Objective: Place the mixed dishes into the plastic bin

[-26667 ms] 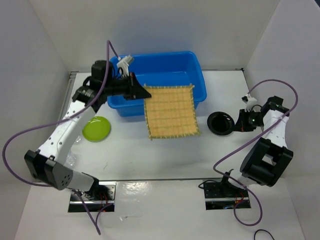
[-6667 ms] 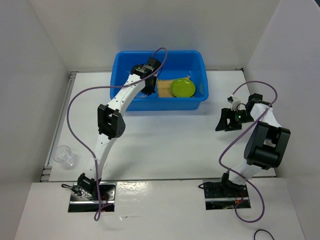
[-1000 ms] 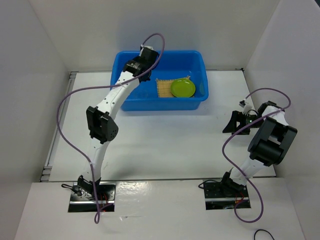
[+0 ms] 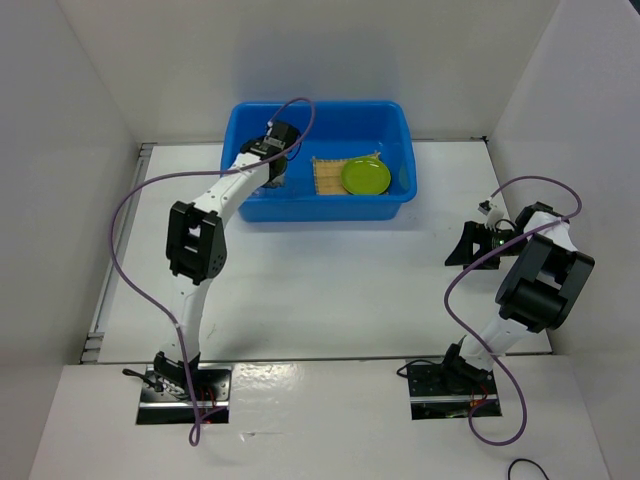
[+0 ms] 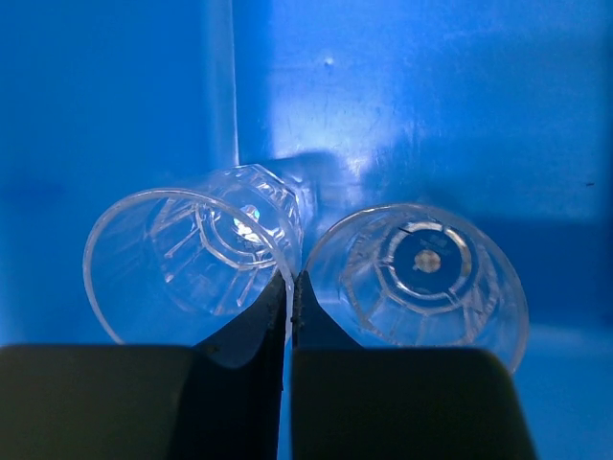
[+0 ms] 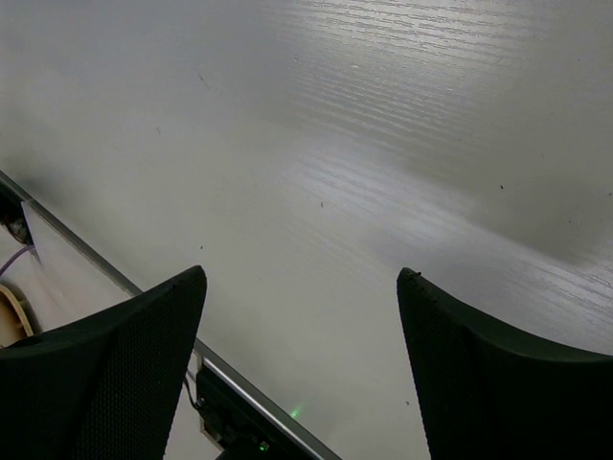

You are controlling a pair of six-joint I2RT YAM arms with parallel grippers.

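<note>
The blue plastic bin (image 4: 300,209) stands at the back of the table. Inside it lie the tan woven mat (image 4: 328,178) and, on top of it, the lime-green plate (image 4: 365,177). My left gripper (image 4: 277,172) reaches down into the bin's left half. In the left wrist view my left gripper (image 5: 290,278) is shut on the thin rim of a clear cup (image 5: 187,264) just above the bin floor (image 5: 402,105). A second clear cup (image 5: 417,283) sits touching it on the right. My right gripper (image 6: 300,273) is open over bare table, nothing between its fingers.
White walls close in the table on the left, back and right. My right gripper (image 4: 465,248) hovers near the right wall, well apart from the bin. A purple cable (image 4: 140,210) loops off the left arm.
My left wrist has come down into the left half of the bin, now shut on the cup. The right arm has come down a little and its gripper has opened.
</note>
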